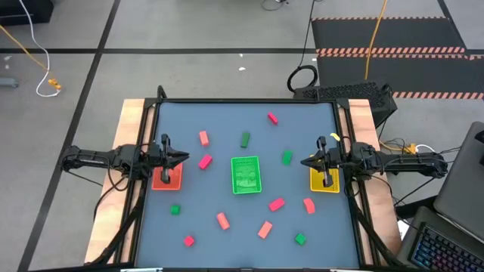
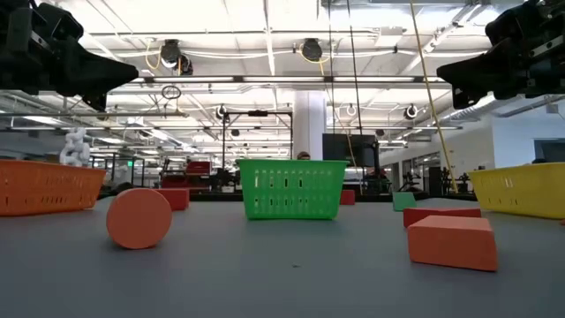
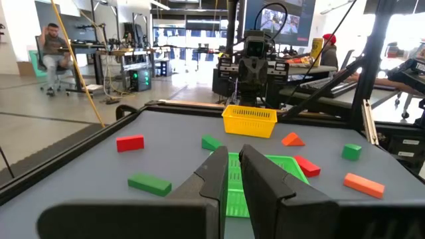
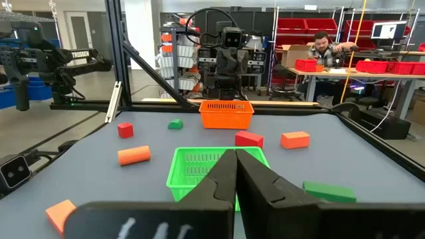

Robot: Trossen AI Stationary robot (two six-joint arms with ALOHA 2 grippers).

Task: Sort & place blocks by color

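blocks [image 1: 277, 204]: we see red, orange & green ones scattered on surface [image 1: 227, 136], none in baskets
left claw [image 1: 184, 157]: nearly pressed together, empty, above orange basket [image 1: 167, 180]
right claw [image 1: 305, 162]: pressed together, empty, above yellow basket [image 1: 326, 182]

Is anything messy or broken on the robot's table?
Nothing looks broken or spilled. The blocks, like the green one, lie scattered on the table, none sorted yet, and the green basket sits upright and empty.

3 trays [image 1: 245, 174]; 4 green blocks [image 1: 245, 140]; 8 pink-red or salmon-orange blocks [image 1: 203, 137].
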